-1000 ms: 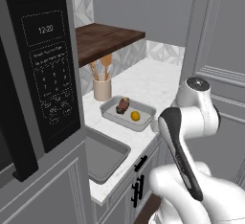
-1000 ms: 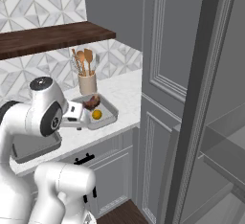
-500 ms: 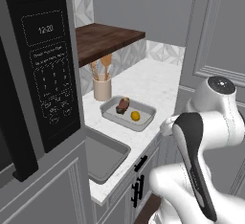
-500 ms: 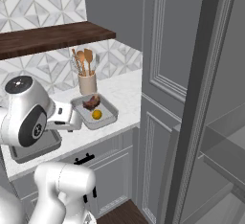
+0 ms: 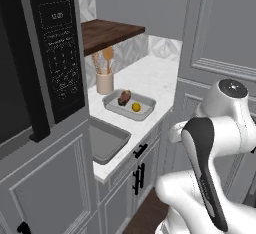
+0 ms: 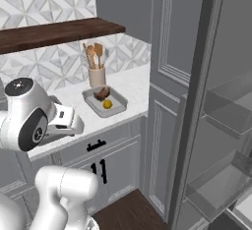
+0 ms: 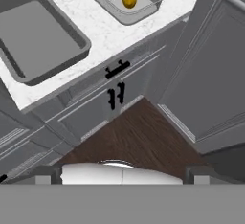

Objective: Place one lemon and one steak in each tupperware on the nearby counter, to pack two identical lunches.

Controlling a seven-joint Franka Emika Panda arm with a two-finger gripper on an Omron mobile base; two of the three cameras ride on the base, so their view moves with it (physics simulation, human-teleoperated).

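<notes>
One tub (image 5: 129,105) holds steak (image 5: 124,97) and lemon (image 5: 136,107); the other tub (image 5: 106,141) waits bare. Claw wide, holding nothing: fetch another pair next.

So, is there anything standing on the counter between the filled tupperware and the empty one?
Nothing visible does. The tupperware with the steak and lemon and the empty tupperware have only bare counter between them. The utensil holder stands off to the side.
</notes>
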